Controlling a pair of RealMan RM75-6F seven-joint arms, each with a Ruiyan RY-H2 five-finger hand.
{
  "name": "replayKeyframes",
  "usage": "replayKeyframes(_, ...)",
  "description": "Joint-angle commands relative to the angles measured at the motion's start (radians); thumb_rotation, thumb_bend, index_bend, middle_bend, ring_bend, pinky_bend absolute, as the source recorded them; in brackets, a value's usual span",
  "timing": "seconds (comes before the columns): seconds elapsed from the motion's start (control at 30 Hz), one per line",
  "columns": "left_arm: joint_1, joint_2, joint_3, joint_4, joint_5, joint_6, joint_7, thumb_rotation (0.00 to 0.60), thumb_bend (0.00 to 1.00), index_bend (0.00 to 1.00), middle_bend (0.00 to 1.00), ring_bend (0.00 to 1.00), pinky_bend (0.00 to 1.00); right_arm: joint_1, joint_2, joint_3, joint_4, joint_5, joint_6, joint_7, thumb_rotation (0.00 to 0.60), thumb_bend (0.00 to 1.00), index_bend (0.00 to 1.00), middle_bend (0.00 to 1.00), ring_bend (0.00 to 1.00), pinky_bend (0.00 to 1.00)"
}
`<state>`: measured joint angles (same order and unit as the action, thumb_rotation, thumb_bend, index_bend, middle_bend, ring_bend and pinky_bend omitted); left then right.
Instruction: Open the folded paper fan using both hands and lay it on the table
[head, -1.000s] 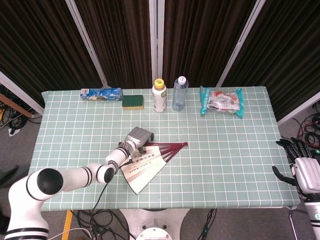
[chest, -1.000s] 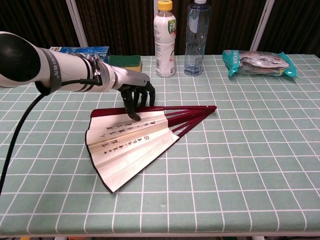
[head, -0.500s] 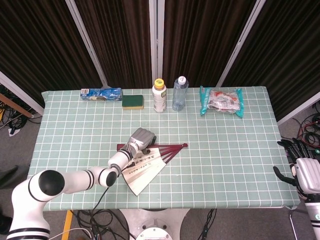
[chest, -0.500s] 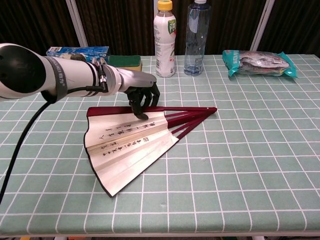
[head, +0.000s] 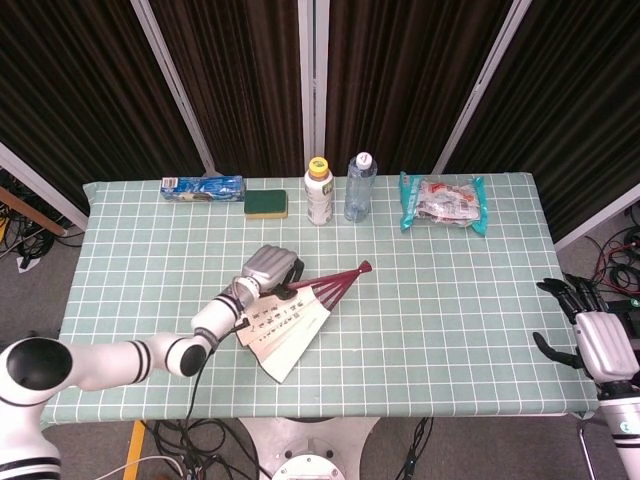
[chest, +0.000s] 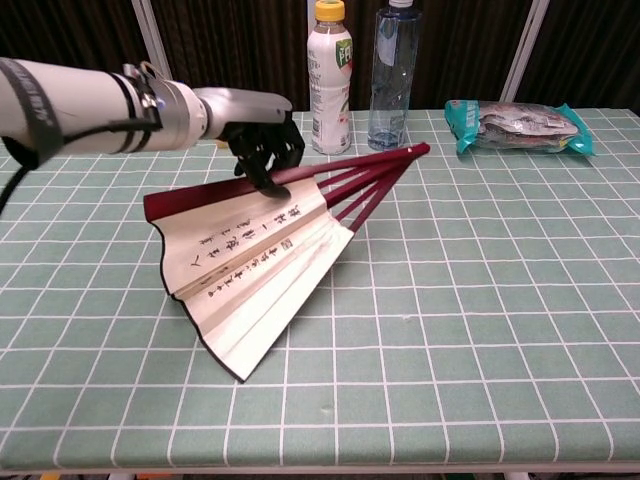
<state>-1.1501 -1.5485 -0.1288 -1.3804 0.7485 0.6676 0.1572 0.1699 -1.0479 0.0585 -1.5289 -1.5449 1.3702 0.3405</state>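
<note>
Paper fan (chest: 255, 262) sits near the middle of the table (chest: 500, 300), partly spread: its cream leaf with printed characters fans out toward the near edge, while the dark red ribs run up and to the right to the pivot end, which in the chest view looks raised off the cloth. The lower corner of the leaf rests on the table, so the fan appears tilted rather than lying flat. The left hand (chest: 262, 140) holds it from above, fingers curled down onto the top red guard stick where the ribs meet the leaf; that grip lets it lift the fan off the table. The right hand (head: 590, 340) hangs off the table's right edge, well apart from the fan, fingers spread and holding nothing, so for now the lifting is one-handed. Judging by the angle of the leaf, the fan is perhaps half open, and it no longer lies flat. Along the far edge stand a yellow-capped bottle (chest: 329, 78) and a clear water bottle (chest: 389, 75), with a green sponge (head: 266, 203), a blue packet (head: 201, 187) and a teal snack bag (chest: 518, 125) beside them, all clear of the work.
</note>
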Motion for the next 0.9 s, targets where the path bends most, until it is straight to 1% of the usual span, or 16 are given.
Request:
replayKeyframes(0.03, 0.112, 0.126, -0.064, -0.136, 0.116, 0.058, -0.154, 0.600, 0.31, 0.66, 0.68, 0.66, 0.64, 0.041, 0.010, -0.015, -0.021, -0.036, -0.057, 0.053, 0.600, 0.22, 0.18, 0.15, 0.00, 0.00)
replayKeyframes(0.17, 0.207, 0.210, -0.102, -0.231, 0.217, 0.113, -0.301, 0.600, 0.31, 0.67, 0.69, 0.66, 0.64, 0.106, 0.026, -0.037, -0.055, -0.084, -0.150, 0.159, 0.600, 0.22, 0.18, 0.15, 0.00, 0.00)
replayKeyframes(0.23, 0.257, 0.246, -0.119, -0.271, 0.273, 0.149, -0.383, 0.600, 0.32, 0.66, 0.68, 0.66, 0.64, 0.150, 0.038, -0.048, -0.076, -0.104, -0.211, 0.238, 0.600, 0.22, 0.18, 0.15, 0.00, 0.00)
replayKeyframes(0.3, 0.301, 0.275, -0.133, -0.304, 0.329, 0.185, -0.462, 0.600, 0.32, 0.66, 0.69, 0.66, 0.64, 0.197, 0.045, -0.052, -0.092, -0.124, -0.266, 0.316, 0.600, 0.22, 0.18, 0.15, 0.00, 0.00)
replayKeyframes(0.4, 0.352, 0.305, -0.145, -0.339, 0.412, 0.242, -0.545, 0.600, 0.32, 0.66, 0.69, 0.66, 0.64, 0.266, 0.042, -0.048, -0.110, -0.141, -0.332, 0.425, 0.600, 0.23, 0.18, 0.16, 0.00, 0.00)
replayKeyframes(0.5, 0.386, 0.326, -0.151, -0.365, 0.490, 0.302, -0.586, 0.600, 0.32, 0.66, 0.69, 0.66, 0.64, 0.335, 0.036, -0.032, -0.136, -0.134, -0.399, 0.513, 0.600, 0.26, 0.19, 0.17, 0.00, 0.00)
replayKeyframes(0.6, 0.406, 0.343, -0.157, -0.392, 0.552, 0.357, -0.599, 0.600, 0.32, 0.66, 0.68, 0.66, 0.64, 0.402, 0.023, -0.008, -0.153, -0.106, -0.469, 0.582, 0.600, 0.27, 0.19, 0.18, 0.00, 0.01)
replayKeyframes(0.77, 0.420, 0.360, -0.170, -0.437, 0.606, 0.406, -0.608, 0.600, 0.32, 0.66, 0.68, 0.66, 0.64, 0.498, -0.051, 0.048, -0.126, -0.032, -0.559, 0.611, 0.600, 0.29, 0.19, 0.18, 0.00, 0.01)
replayKeyframes(0.9, 0.420, 0.364, -0.178, -0.460, 0.617, 0.420, -0.597, 0.600, 0.32, 0.66, 0.68, 0.66, 0.64, 0.558, -0.108, 0.086, -0.114, 0.011, -0.606, 0.636, 0.600, 0.30, 0.19, 0.18, 0.00, 0.01)
